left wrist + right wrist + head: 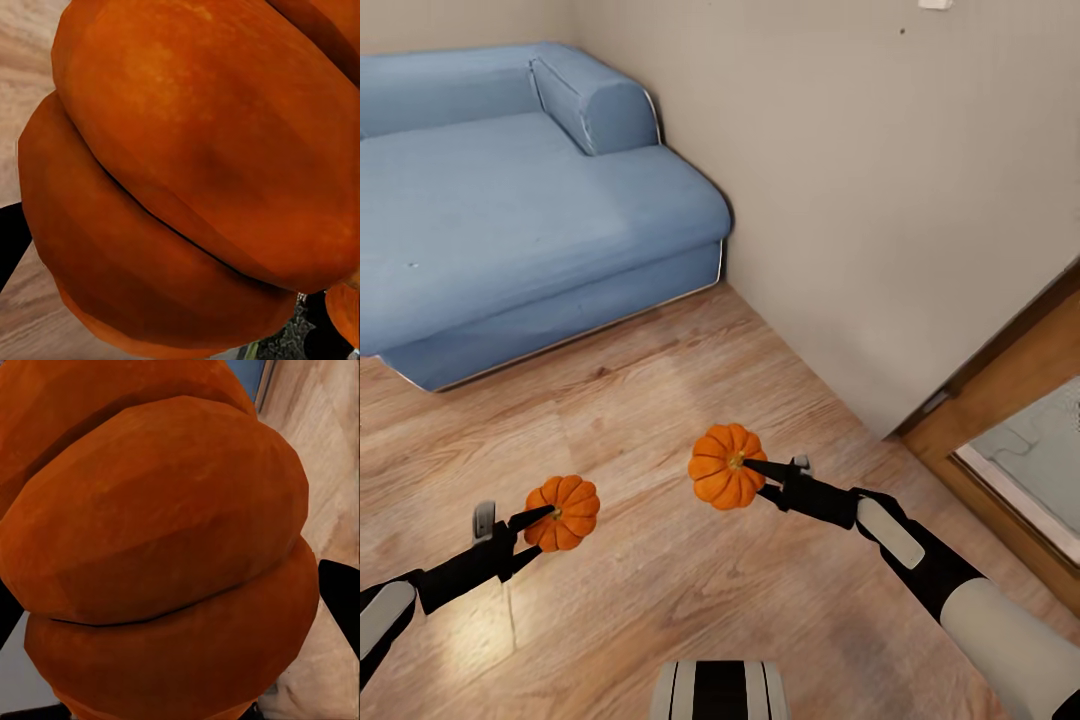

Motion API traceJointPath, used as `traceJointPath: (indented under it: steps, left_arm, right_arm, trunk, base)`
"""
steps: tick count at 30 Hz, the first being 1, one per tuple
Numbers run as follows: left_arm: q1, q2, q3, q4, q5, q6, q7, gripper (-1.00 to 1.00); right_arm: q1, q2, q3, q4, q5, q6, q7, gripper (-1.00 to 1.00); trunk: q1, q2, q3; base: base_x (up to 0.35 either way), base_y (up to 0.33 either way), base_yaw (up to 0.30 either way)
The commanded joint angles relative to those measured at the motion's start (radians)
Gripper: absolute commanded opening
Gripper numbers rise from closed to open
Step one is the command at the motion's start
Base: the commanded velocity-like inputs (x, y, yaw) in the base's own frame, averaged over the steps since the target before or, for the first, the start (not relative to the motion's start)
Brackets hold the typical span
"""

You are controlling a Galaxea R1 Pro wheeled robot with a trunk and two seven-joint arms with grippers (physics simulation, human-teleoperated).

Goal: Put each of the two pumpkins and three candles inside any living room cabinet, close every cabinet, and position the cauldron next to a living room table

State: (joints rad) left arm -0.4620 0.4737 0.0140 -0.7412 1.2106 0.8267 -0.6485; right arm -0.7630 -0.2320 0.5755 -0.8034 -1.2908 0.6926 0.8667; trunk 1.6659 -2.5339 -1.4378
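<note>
A: What does the robot have in its hands?

B: A pumpkin in each. The left gripper [543,520] is clamped on the left pumpkin [563,512], one dark finger lying across its top by the stem. The right gripper [760,470] grips the right pumpkin [725,466] the same way, a finger reaching to the stem.

A: Are the pumpkins on the floor?

B: No. Both are held up in the air over the wooden floor [660,560], well apart from each other, the right one a little farther forward than the left.

A: What do the wrist cameras give?

B: Mostly orange. In the left wrist view the left pumpkin [187,172] sits pressed close, ribs bulging, with a dark finger at the edge and pale floor planks behind. In the right wrist view the right pumpkin [157,555] is just as close, with a black finger [341,600] at its side and floor beyond.

A: And the room around?

B: A blue sofa [510,200] stands ahead on the left, pushed into the corner against a beige wall [880,180]. On the right, the wall ends at a brown wooden door frame [1010,380], with a paler floor past it.

A: Any sign of the robot's body?

B: The top of its trunk [720,690], striped black and white, sits low in the head view between the two arms.
</note>
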Motion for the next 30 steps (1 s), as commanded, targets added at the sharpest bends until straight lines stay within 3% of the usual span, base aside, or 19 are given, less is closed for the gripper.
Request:
traceJointPath:
  steps: [1, 7, 30]
  left_arm:
    - [-0.001, 0.0, 0.001, 0.0, 0.0, 0.005, -0.001, -1.0]
    - [-0.001, -0.001, 0.001, 0.0, 0.0, 0.005, 0.001, -1.0]
    - [-0.001, -0.006, 0.0, -0.001, -0.006, 0.003, 0.004, -1.0]
  right_arm:
    - [-0.001, 0.0, 0.003, 0.0, -0.011, 0.007, -0.017, -1.0]
    - [-0.001, 0.003, 0.0, 0.0, -0.011, 0.006, -0.047, -1.0]
    - [-0.001, 0.003, 0.0, 0.001, -0.011, -0.008, -0.051, -1.0]
  trunk:
    - [-0.001, 0.0, 0.003]
    - [-0.003, 0.001, 0.027]
    - [-0.014, 0.007, 0.121]
  base:
    - [0.0, 0.0, 0.0]
    - [0.0, 0.0, 0.0]
    - [0.0, 0.0, 0.0]
